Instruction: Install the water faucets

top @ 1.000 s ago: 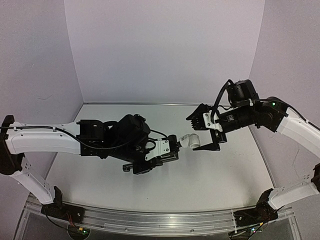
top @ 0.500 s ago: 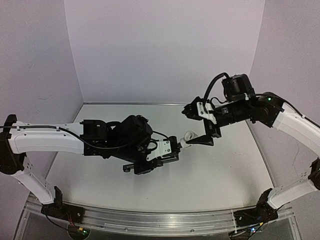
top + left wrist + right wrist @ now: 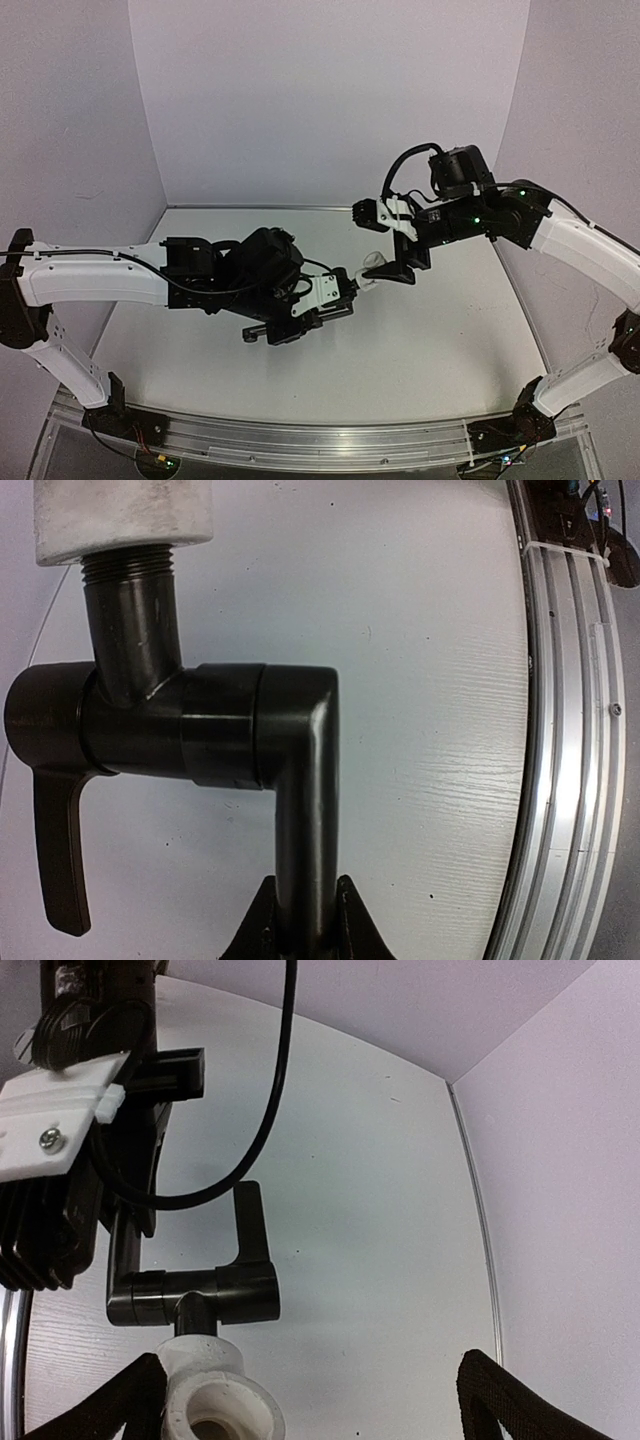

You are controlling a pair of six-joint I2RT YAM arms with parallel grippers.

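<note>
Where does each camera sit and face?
Top: above and behind the robot, looking down at the table; left arm and right arm show.
Left wrist: looks past the shut left end effector at the black faucet it holds.
Right wrist: looks past the open right end effector at the white fitting.
Shared: both wrist views show faucet and fitting.

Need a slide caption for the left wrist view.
Left gripper shut on black faucet pipe, its threaded end in the white fitting.

a pale, wood-grained table [image 3: 440,350]; an aluminium rail [image 3: 330,442] runs along its near edge, with the left arm base [image 3: 108,398] and right arm base [image 3: 528,420] at its ends.
</note>
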